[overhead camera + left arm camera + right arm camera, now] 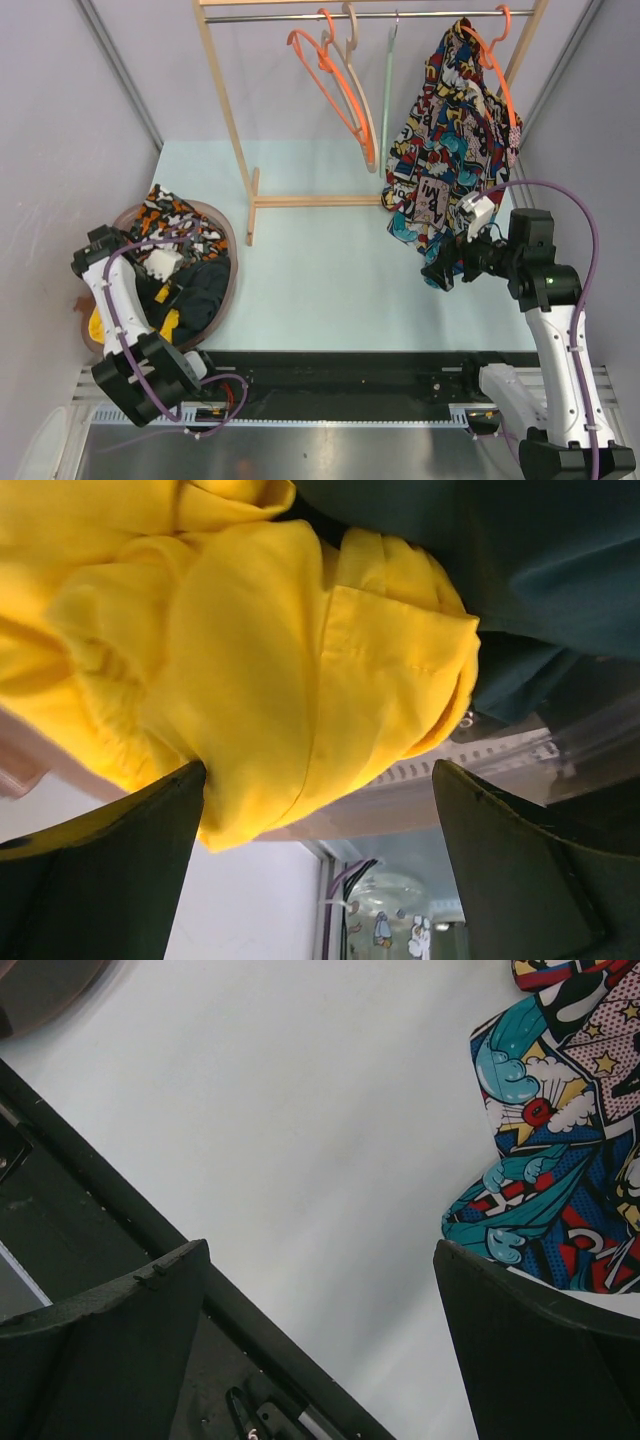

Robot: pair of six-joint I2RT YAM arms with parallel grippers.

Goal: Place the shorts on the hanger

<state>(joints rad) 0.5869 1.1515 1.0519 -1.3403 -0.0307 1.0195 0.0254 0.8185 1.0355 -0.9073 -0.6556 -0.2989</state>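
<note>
Shorts of bright yellow fabric (300, 680) lie bunched close to my left fingers (100, 880), spread and empty; my right fingers (540, 1360), likewise, over pale tabletop (300, 1110).

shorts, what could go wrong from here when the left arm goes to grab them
The shorts lie bunched against a dark garment; the open left end effector could pinch both or only a loose fold. The hanger hangs close between a beige hanger and a comic-print garment, so it may snag.
</note>
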